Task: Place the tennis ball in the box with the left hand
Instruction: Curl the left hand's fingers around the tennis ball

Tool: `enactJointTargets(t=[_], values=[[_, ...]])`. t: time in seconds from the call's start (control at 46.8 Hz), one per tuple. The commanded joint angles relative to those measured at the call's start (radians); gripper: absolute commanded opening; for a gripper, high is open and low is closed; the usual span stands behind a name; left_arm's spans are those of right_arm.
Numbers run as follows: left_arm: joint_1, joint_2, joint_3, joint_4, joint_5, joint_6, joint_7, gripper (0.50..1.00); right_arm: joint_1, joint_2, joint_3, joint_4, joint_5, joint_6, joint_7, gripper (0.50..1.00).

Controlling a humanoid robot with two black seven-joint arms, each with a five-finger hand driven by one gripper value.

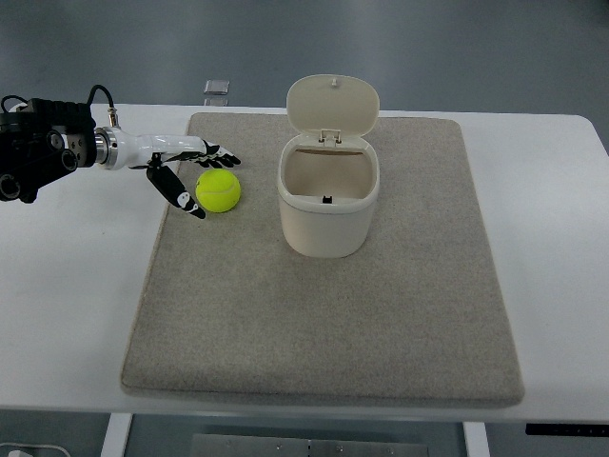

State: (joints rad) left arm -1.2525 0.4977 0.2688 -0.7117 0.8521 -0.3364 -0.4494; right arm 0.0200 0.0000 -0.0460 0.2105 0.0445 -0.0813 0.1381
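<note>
A yellow-green tennis ball (pixel 219 190) lies on the grey mat (pixel 324 314), left of a cream box (pixel 327 202) whose hinged lid (pixel 333 103) stands open at the back. My left hand (pixel 198 177) reaches in from the left edge. Its fingers are spread, the thumb low on the ball's left side and the other fingers above the ball's top left. The fingers stand right beside the ball without closing around it. The box's inside looks empty.
The mat lies on a white table (pixel 76 286). A small clear item (pixel 217 89) sits at the table's far edge behind the mat. The left arm's black forearm (pixel 38 145) hangs over the table's left side.
</note>
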Motion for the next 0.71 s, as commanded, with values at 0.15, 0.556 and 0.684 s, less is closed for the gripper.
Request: enactJointTargets(t=[0.15,0.556,0.684], values=[[0.004,-0.005,-0.002,0.000,-0.001,0.030,0.000,0.958,0.000,0.000,0.000,0.001,0.000,0.000,0.000,0.938],[0.005,-0.008,-0.002,0.000,-0.015,0.033,0.000,0.958,0.000,0.000,0.000,0.000,0.000,0.000,0.000,0.938],[0.005,-0.008,-0.002,0.000,-0.014,0.033,0.000,0.954,0.000,0.000,0.000,0.000,0.000,0.000,0.000,0.938]])
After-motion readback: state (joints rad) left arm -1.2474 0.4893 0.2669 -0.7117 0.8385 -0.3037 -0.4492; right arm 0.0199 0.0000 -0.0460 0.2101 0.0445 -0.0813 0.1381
